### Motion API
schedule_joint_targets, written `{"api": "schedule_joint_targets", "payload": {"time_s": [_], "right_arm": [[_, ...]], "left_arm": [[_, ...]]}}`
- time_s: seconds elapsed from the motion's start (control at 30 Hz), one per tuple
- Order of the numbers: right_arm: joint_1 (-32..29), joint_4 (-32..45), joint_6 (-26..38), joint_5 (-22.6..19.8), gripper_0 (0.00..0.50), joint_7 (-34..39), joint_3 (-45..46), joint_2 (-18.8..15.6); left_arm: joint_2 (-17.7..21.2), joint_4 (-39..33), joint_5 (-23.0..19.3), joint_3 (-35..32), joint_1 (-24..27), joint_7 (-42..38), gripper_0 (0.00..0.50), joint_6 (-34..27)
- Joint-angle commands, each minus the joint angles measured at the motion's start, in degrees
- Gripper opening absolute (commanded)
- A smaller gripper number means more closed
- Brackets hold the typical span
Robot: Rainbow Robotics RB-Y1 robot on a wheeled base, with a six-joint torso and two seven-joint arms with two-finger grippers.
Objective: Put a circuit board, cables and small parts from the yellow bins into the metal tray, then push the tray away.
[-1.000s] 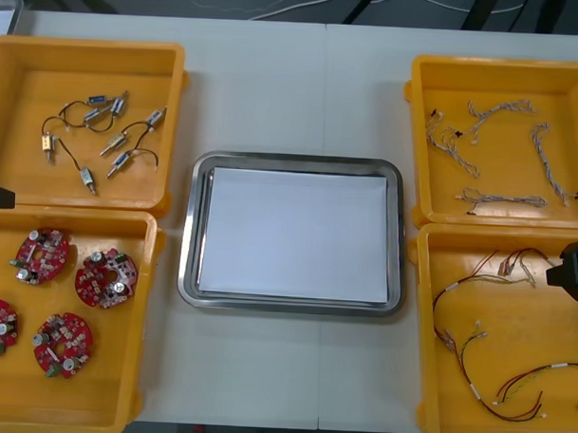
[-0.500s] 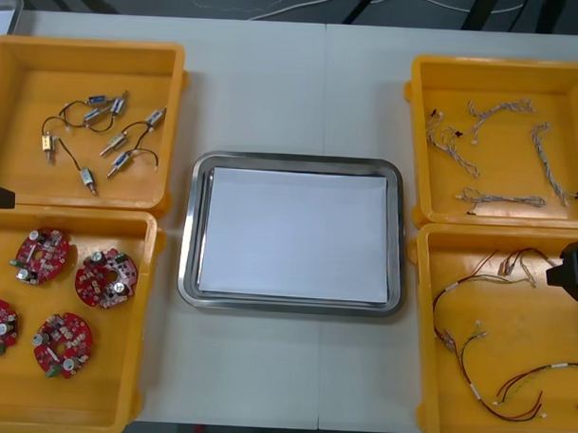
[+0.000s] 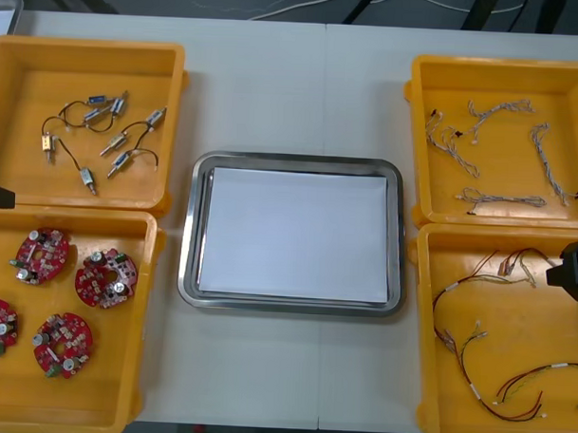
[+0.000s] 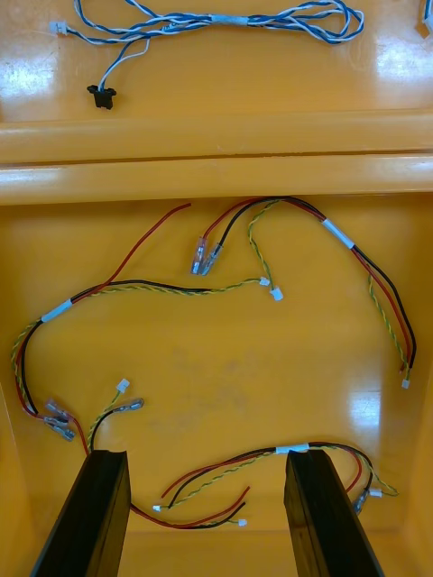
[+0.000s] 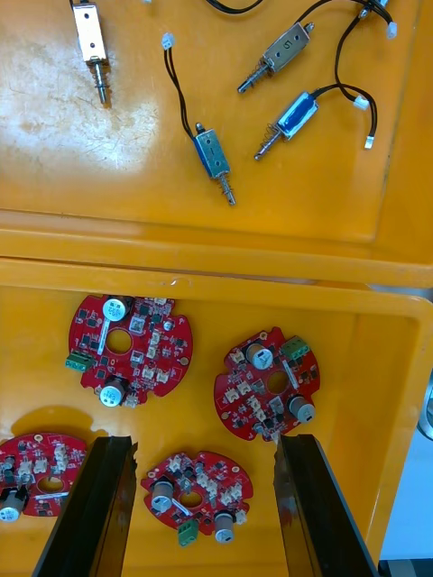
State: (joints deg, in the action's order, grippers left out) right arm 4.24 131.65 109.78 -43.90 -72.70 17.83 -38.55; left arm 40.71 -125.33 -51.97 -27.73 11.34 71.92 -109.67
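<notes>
Red circuit boards (image 5: 135, 350) lie in the near-left yellow bin (image 3: 122, 382) under the left gripper (image 5: 206, 446), jaws apart, empty; right gripper (image 4: 206, 460) likewise spread over red and yellow cables (image 4: 338, 234), near right. Metal tray (image 3: 296, 163), middle of the worktop (image 3: 275, 83), holds nothing: loading not begun; next, I judge, a descent onto one board.

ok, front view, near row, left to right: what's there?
near-left yellow bin holding four round red circuit boards → metal tray, white inside → near-right yellow bin holding red and yellow cables
</notes>
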Motion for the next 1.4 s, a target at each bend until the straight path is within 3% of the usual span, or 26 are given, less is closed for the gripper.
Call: {"api": "schedule_joint_targets", "payload": {"time_s": [0.03,1.4], "right_arm": [[-0.64,1.5,0.22,0.39,0.5,1.42,-0.51,0.58],[-0.64,1.5,0.22,0.39,0.5,1.42,-0.51,0.58]], "left_arm": [[2.53,-1.59,-0.51,-0.39,0.88,0.68,0.458,-0.33],[2.53,-1.59,-0.51,-0.39,0.88,0.68,0.457,-0.33]]}}
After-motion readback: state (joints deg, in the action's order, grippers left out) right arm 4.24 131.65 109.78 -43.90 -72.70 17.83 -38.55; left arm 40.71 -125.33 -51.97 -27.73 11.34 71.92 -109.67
